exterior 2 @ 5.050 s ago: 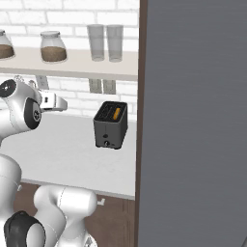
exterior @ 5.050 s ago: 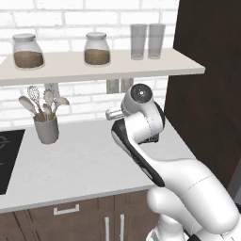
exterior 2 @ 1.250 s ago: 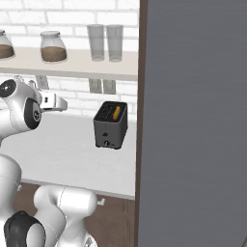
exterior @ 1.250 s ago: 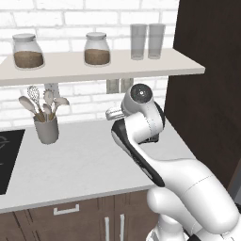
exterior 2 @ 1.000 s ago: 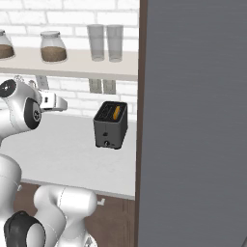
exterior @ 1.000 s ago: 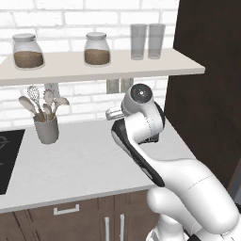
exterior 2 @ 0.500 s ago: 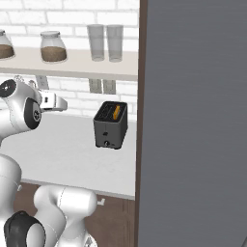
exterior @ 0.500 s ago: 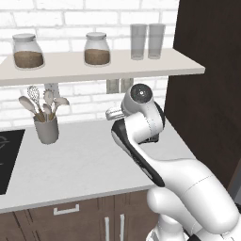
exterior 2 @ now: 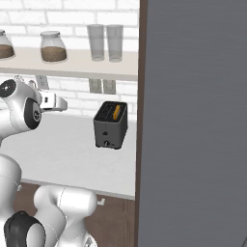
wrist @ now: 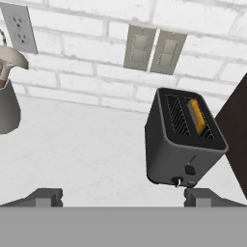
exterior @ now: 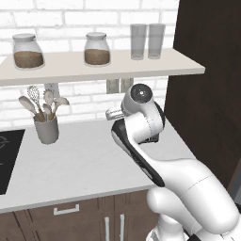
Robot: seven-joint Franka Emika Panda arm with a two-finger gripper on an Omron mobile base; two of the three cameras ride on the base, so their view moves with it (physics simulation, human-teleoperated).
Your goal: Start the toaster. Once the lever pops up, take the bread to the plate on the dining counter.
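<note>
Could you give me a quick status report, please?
Gripper open, holding nothing. Bread sits in toaster, not yet started. Utensil cup well aside; path clear.

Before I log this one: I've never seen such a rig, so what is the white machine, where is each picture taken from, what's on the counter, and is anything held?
The white machine is a jointed robot arm on a driving base, in a rendered kitchen. Two pictures come from cameras on that base, behind the arm to its left and right. The third comes from a camera on the hand itself, looking along the gripper; the two dark stubs at its bottom are the finger tips.

On the white counter stands a dark toaster with a slice of bread sunk in one slot. Farther along is a grey cup of utensils, with a black hob at the edge. The shelf above carries two jars and two glasses.

The gripper is open and holds nothing; it is short of the toaster.
</note>
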